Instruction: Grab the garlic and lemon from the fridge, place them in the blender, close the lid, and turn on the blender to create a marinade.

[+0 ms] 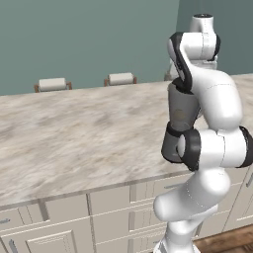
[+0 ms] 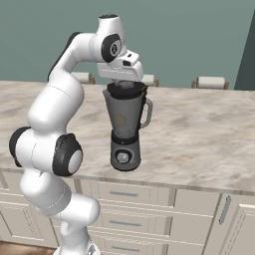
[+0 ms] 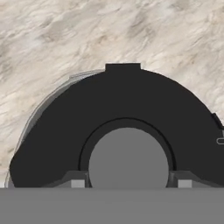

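The hand (image 2: 123, 79) is hovering right over the mouth of the blender (image 2: 125, 128), which is standing on the marbled table (image 2: 199, 134) near its front edge, its round knob facing forward. In the hand view the black lid (image 3: 127, 109) is just above the jar's mouth, a little off-centre, and the two fingertips (image 3: 78, 183) are flanking its grey centre cap (image 3: 128, 158) on either side, touching it. Whether they are gripping the cap or merely resting against it, I cannot tell.

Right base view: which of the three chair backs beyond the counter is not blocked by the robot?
The rightmost chair back; the arm partly covers the other two.
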